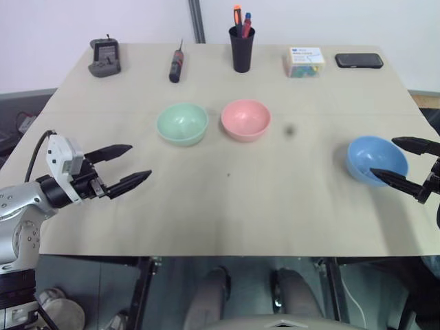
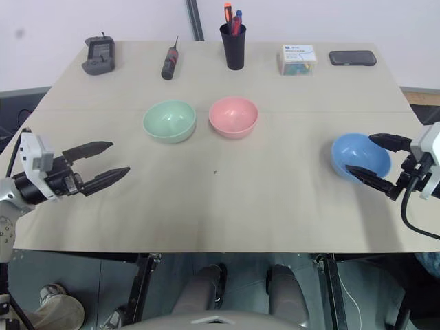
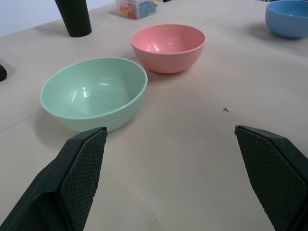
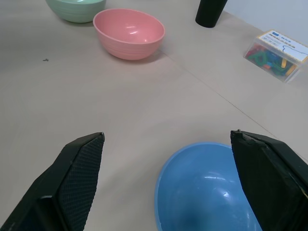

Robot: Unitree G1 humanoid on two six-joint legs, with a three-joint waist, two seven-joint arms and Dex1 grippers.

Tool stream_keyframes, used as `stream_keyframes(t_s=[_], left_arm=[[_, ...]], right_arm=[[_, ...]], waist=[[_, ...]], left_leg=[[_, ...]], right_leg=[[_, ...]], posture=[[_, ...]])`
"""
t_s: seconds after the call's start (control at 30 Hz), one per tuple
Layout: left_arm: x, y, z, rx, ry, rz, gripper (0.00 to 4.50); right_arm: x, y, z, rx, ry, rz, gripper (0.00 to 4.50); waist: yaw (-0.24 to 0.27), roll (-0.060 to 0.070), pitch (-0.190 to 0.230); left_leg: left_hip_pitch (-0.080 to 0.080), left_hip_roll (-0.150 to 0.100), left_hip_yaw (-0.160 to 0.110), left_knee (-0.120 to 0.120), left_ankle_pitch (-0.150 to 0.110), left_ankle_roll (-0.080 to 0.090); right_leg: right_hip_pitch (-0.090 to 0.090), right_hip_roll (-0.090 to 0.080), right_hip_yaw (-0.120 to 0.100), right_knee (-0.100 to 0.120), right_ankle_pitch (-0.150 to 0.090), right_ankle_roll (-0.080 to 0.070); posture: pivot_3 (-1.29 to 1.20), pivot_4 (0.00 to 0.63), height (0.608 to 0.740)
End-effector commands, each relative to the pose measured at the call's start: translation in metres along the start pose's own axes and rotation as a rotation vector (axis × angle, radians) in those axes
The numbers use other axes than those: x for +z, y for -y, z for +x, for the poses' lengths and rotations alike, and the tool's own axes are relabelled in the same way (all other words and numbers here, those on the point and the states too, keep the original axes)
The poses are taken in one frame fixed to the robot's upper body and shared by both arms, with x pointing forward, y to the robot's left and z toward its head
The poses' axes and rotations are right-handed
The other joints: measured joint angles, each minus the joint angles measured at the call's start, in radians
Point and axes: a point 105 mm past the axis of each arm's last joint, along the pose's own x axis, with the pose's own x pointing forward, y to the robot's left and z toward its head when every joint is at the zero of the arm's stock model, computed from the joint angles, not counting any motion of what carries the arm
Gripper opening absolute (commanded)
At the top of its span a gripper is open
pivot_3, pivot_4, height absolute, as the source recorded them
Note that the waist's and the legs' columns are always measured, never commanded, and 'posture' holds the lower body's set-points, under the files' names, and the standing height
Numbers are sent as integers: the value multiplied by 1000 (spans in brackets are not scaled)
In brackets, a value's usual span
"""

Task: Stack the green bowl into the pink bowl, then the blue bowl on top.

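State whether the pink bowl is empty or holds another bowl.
Empty: the pink bowl shows its bare inside, and the green bowl sits apart beside it.

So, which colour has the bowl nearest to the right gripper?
Light blue: the blue bowl, best seen in the right wrist view.

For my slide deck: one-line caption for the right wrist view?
Open right gripper poised over the blue bowl, pink bowl and green bowl beyond.

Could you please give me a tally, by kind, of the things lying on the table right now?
Bowls: 3 – green bowl, pink bowl, blue bowl
Pen cups: 1 – black pen cup
Screwdrivers: 1 – screwdriver
Phones: 1 – black phone
Clear boxes: 1 – clear box
Grey handheld devices: 1 – grey device
Total: 8
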Motion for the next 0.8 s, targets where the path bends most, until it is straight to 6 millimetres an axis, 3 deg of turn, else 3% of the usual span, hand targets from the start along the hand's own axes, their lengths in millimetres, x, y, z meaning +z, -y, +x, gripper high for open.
stream_keyframes(t_s=[0.03,0.2,0.37,0.53,0.6,0.67,0.8], left_arm=[[13,-3,-2,5,25,35,4500],[16,4,8,-17,56,17,4500],[17,11,20,-10,86,21,4500],[24,25,43,-20,158,13,4500],[22,35,52,-41,165,26,4500],[20,45,58,-63,174,32,4500],[21,52,58,-75,168,42,4500]], right_arm=[[10,-2,2,-3,20,-37,4405],[15,-11,17,29,53,-50,4405],[23,-18,47,27,104,-68,4405],[22,-42,108,103,44,-210,4405],[25,-50,146,143,45,-270,4405],[34,-59,187,157,50,-378,4405],[57,-85,243,218,118,-504,4405]], waist=[[0,0,0],[-2,0,0],[-4,0,0],[-12,0,0],[-15,-1,0],[-24,0,0],[-18,-1,0]], left_leg=[[0,0,0,0,0,0],[0,0,0,1,0,0],[0,0,1,2,0,0],[0,1,2,7,0,0],[-1,2,1,9,0,0],[1,2,6,11,0,-1],[0,5,6,12,2,-5]], right_leg=[[0,0,0,0,0,0],[0,0,0,1,0,0],[0,0,1,2,0,0],[-1,1,2,5,0,0],[-1,2,2,6,0,0],[-2,3,7,7,1,0],[-4,6,8,7,2,-2]], posture=[[0,150,740],[0,150,740],[0,150,740],[0,150,740],[0,150,740],[0,150,740],[0,150,740]])
